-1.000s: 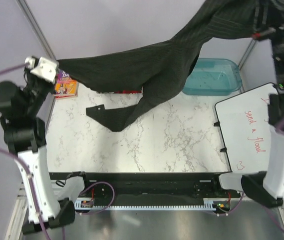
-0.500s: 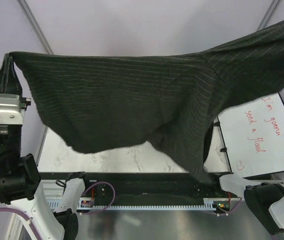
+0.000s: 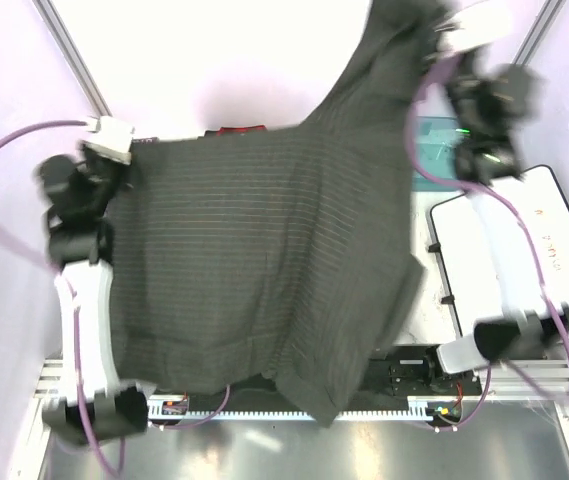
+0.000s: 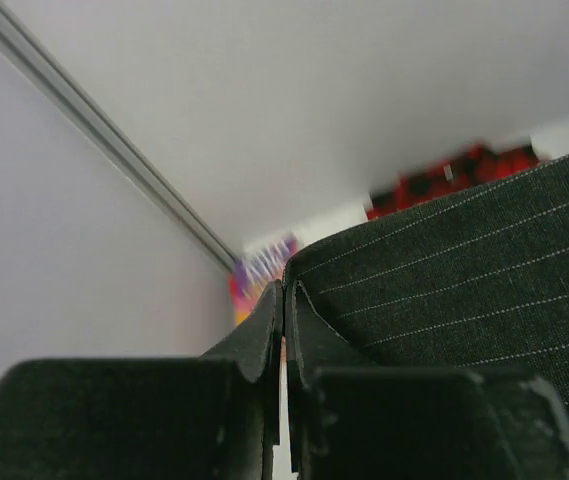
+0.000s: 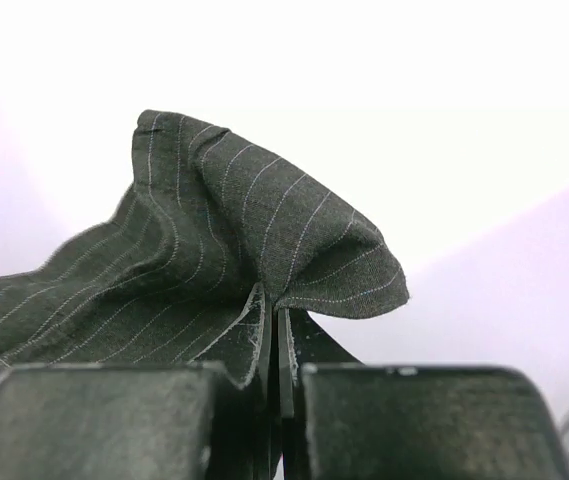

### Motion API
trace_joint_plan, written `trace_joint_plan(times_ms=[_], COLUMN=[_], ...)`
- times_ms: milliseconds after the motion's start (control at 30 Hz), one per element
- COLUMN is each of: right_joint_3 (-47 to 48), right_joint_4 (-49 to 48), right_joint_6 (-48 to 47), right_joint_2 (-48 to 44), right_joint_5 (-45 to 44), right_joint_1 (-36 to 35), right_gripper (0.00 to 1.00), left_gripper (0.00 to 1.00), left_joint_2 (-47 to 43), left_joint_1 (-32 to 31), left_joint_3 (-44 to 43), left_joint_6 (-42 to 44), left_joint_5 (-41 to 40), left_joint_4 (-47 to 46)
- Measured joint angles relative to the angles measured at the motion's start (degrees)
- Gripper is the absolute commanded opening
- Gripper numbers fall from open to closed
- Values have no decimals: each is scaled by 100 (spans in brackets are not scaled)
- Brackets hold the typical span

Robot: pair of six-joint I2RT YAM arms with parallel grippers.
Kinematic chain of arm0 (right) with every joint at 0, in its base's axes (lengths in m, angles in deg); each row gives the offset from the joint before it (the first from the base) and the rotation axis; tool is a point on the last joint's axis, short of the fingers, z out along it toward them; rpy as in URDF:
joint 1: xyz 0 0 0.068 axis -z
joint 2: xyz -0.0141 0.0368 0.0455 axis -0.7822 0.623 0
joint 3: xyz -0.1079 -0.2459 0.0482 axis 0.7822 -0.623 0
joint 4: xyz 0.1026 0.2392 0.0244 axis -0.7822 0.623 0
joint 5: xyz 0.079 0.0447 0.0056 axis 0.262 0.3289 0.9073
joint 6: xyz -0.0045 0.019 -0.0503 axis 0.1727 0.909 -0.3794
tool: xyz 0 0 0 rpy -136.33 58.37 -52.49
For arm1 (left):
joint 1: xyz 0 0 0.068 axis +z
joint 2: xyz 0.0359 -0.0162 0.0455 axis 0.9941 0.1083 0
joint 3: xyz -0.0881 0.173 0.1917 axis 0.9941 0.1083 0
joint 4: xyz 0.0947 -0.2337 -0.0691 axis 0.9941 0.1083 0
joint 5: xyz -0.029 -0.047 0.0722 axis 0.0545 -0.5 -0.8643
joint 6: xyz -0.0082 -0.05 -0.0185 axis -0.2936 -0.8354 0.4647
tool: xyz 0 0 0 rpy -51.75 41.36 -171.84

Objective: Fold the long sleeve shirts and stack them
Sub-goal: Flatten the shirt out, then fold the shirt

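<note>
The dark charcoal pinstripe shirt hangs spread wide between both arms and hides most of the table, its lower hem trailing over the near edge. My left gripper is shut on its left corner, at the left in the top view. My right gripper is shut on a bunched fold of the same shirt, raised high at the back right. Only a sliver of the red-and-black plaid shirt shows behind the dark cloth, at the back of the table.
A colourful book lies at the back left by the wall post. At the right, a teal bin peeks out from behind the shirt. A whiteboard with red writing lies at the right side.
The shirt hung stretched high in front of the camera; it has dropped and swung away over the table. The left arm reached forward and the right arm came down at the back right.
</note>
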Motion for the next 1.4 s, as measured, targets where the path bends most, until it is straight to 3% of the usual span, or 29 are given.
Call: trace_joint_plan(times_ms=[133,267,467,633,667,700,767,800,867,900,933,1067,1167,1267,1300,1400], right_joint_3=[-743,-664,1056,2048,2079,2118,2188,2192,2100,2041,2006,1954,1674,1167,879,-177], right_joint_4=[229,374,654,695,680,660,629,664,938,1209,1502,3014,4406,5440,5731,6524], right_joint_6=[-310,-586,-802,-927,-944,-953,-940,-935,-1016,-1104,-1169,-1292,-1274,-1311,-1366,-1530], right_joint_2=[1300,2717,4763,5453,5458,5458,5451,5431,5318,5224,5147,4817,4347,3768,3521,2857], right_joint_5=[66,57,-254,-756,-844,-883,-927,-918,-857,-861,-922,-1126,-761,-315,-120,385], right_joint_1=[-232,-542,-1008,-1397,-1491,-1545,-1690,-1742,-1860,-1912,-1954,-1967,-1620,-1172,-1029,-1032], right_gripper=[0,0,0,4,13,36,70,89,98,98,98,98,98,82,71,51], left_gripper=[2,2,2,2,3,6,36,44,61,70,71,75,72,69,68,64], left_joint_2=[1108,2326,4275,5281,5348,5392,5403,5414,5449,5453,5445,5276,4852,4166,3932,3401], left_joint_1=[0,0,0,0,0,0,0,0,7,24,55,269,422,466,450,402], left_joint_3=[1178,1405,505,-584,-708,-831,-1025,-1130,-1357,-1427,-1467,-1401,-1064,-459,-214,494], left_joint_6=[125,201,208,214,212,212,212,210,179,153,122,164,352,763,940,1497], left_joint_5=[-26,-31,-236,-389,-387,-378,-369,-389,-479,-494,-485,-345,-157,184,308,542], left_joint_4=[66,-63,-114,-85,-74,-72,-26,42,170,256,376,1060,1690,2433,2636,3239])
